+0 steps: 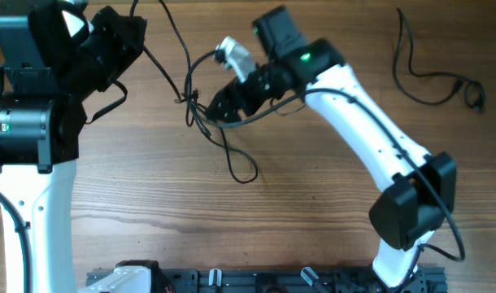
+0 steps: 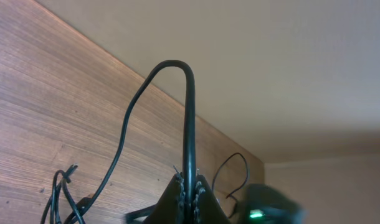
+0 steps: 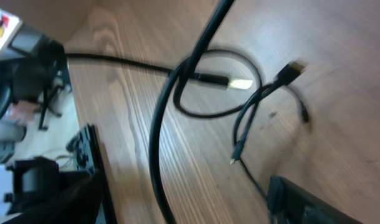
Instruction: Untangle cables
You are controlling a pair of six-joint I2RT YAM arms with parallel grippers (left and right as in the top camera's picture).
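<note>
A tangle of thin black cables (image 1: 206,114) lies on the wooden table left of centre, with a loop (image 1: 244,172) trailing toward the front. My left gripper (image 1: 132,37) is at the far left, shut on one cable (image 2: 189,124) that arcs up and drops to the tangle (image 2: 62,190). My right gripper (image 1: 224,102) hangs over the tangle with its fingers (image 3: 184,186) wide apart. A cable (image 3: 156,155) passes between them, and loops and plugs (image 3: 240,83) lie beyond. A separate cable (image 1: 435,81) lies alone at the far right.
A black rail (image 1: 232,281) runs along the table's front edge. The left arm's base (image 1: 184,279) stands at the left, and the right arm's base (image 1: 406,212) at the front right. The table's far edge (image 2: 115,59) shows in the left wrist view.
</note>
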